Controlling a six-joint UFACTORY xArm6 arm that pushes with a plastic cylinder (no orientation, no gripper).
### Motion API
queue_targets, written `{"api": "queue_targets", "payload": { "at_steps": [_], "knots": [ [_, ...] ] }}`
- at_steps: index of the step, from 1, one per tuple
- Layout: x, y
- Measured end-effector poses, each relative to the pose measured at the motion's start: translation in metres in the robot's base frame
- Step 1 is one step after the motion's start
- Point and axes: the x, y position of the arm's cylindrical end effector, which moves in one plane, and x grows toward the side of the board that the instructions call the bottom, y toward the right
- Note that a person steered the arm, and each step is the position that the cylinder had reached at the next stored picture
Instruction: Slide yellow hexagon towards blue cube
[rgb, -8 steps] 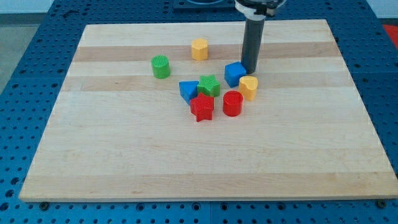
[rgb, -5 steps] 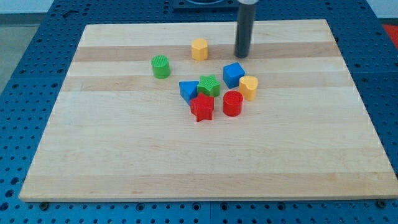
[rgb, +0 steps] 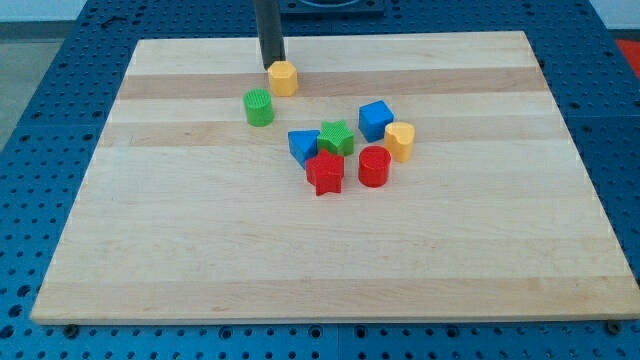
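The yellow hexagon (rgb: 283, 78) lies near the view's top, left of centre. The blue cube (rgb: 376, 119) sits to its lower right, about a hand's width away, at the upper right of a cluster of blocks. My tip (rgb: 270, 67) stands right against the hexagon's upper left side, on the side away from the blue cube. The dark rod rises straight out of the view's top.
A green cylinder (rgb: 259, 107) lies just below-left of the hexagon. The cluster holds a blue triangular block (rgb: 303, 146), a green star (rgb: 337, 137), a red star (rgb: 324, 172), a red cylinder (rgb: 373, 166) and a yellow heart (rgb: 400, 140). The wooden board (rgb: 200, 260) lies on a blue perforated table.
My tip moved from beside the blue cube up and across to the view's left. The yellow hexagon shifted left, ending closer to the green cylinder. The other blocks stayed put.
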Motion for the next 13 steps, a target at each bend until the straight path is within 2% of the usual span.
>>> {"api": "queue_targets", "payload": {
  "at_steps": [3, 4, 7, 13],
  "knots": [
    [0.053, 0.013],
    [0.054, 0.011],
    [0.091, -0.015],
    [0.085, 0.034]
  ]
}}
